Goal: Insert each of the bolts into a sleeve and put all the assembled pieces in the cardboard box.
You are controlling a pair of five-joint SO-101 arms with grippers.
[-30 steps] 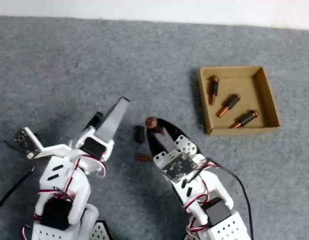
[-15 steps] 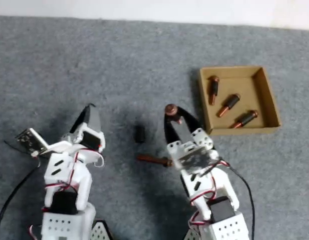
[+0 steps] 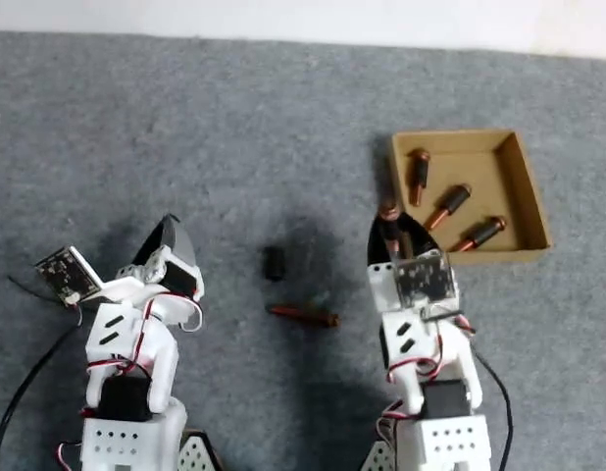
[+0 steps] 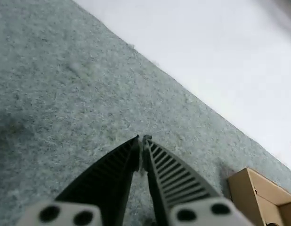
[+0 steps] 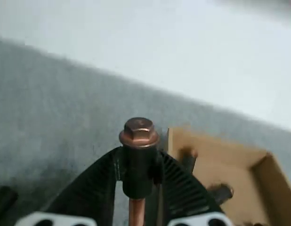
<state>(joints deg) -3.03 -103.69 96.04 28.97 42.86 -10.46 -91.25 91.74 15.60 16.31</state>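
Your right tool (image 5: pixel 139 165) clamps a copper bolt seated in a black sleeve (image 5: pixel 138 146), just left of the brown cardboard box (image 3: pixel 491 169) holding three assembled pieces (image 3: pixel 448 204). Your left tool (image 4: pixel 141 141) is closed on nothing. A loose black cylindrical sleeve (image 3: pixel 274 262) and a bare copper bolt (image 3: pixel 303 314) lie between the arms on the grey worktop (image 3: pixel 185 118).

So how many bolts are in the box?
3 sleeved bolts in the cardboard box: one by its left wall, one in the middle, one by its near wall.
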